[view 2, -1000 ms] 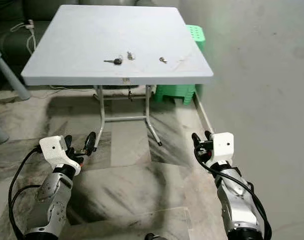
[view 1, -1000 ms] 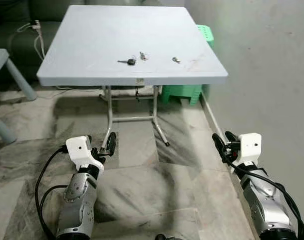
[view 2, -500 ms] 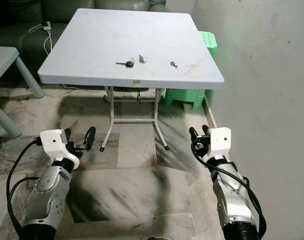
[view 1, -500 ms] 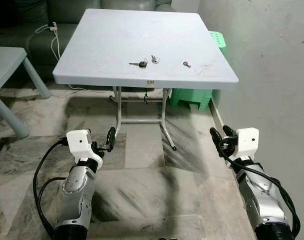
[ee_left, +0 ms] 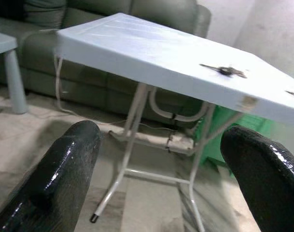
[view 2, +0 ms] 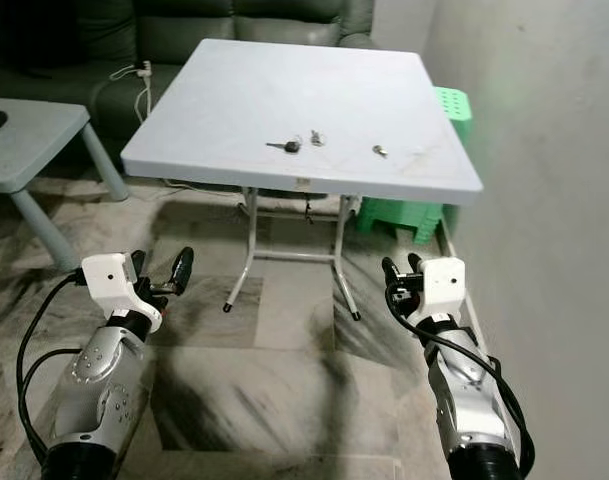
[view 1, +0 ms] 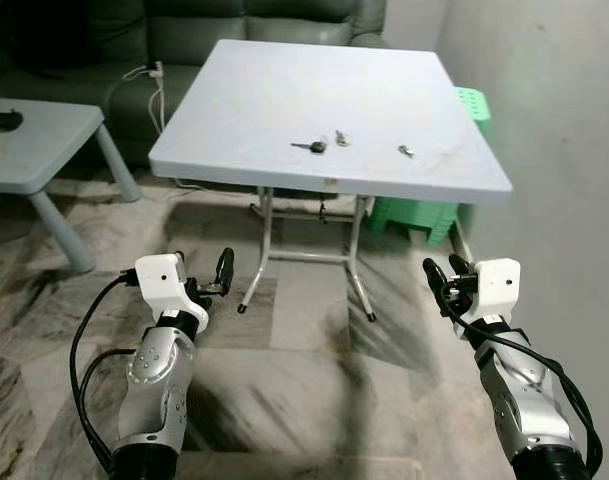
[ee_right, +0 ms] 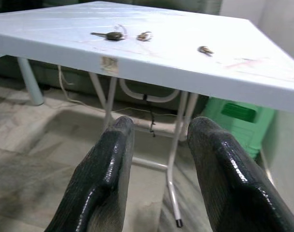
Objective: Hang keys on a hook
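Now the whole scene has slid across my view since a second ago, and more of the sofa and the low side table has come in; that is my head and body moving, not the things. The worktop sits further down and off to the right of where it did, so I judge I am stepping around rather than closing in.

My left tool hangs at about the worktop's height, fingers spread wide with nothing between them. My right tool is level with it on the other side, near the wall, fingers parted by a narrow gap, also empty.

The keys lie well ahead of and slightly below both tools, on the worktop's near half: a dark-headed key, a small ring bunch just beside it, and a lone small key further toward my right tool's side. None has been touched.

A green stool stands under the worktop's far side by the wall. I can make out no hook from here, so the pick-up has to come first, and I am too far off for that.
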Robot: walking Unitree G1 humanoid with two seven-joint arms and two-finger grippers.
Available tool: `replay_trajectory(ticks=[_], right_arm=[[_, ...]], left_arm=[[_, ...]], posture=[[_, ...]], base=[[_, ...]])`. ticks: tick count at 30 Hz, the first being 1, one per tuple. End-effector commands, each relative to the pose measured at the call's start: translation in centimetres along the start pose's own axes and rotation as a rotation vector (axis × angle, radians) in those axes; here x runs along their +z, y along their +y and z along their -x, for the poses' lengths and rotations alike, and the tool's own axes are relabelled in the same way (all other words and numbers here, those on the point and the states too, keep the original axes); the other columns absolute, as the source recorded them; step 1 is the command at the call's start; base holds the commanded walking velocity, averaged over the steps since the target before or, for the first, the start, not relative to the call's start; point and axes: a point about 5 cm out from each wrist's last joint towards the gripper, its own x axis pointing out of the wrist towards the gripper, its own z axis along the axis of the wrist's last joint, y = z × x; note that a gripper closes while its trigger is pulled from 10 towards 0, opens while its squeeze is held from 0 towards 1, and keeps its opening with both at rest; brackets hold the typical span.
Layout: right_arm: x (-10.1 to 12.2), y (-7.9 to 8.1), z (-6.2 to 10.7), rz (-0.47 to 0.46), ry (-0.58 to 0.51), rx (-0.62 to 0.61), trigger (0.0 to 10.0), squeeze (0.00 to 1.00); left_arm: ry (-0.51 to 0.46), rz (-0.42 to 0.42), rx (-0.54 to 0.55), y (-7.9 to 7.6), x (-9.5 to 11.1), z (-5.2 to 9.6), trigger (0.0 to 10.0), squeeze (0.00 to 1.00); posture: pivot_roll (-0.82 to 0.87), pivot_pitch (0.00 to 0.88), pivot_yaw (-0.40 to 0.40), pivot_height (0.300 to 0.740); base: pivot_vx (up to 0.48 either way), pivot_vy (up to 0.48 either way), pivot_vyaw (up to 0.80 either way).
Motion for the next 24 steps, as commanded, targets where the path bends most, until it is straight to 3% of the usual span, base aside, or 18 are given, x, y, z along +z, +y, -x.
replay_trajectory(ticks=[1, 24], right_arm=[[0.22, -0.32, -0.15, 0.008, -0.009, -0.003, 10.0, 0.00], [-0.10, -0.22, 0.01, 0.011, 0.004, 0.009, 10.0, 0.00]], left_arm=[[0.005, 0.006, 0.007, 0.11, -0.33, 0.21, 10.0, 0.00], [0.011, 0.012, 0.016, 0.23, -0.60, 0.72, 10.0, 0.00]], posture=[[0.02, 0.053, -0.067, 0.740], [0.02, 0.065, -0.076, 0.740]], base=[[0.334, 0.000, 0.00], [0.334, 0.000, 0.00]])
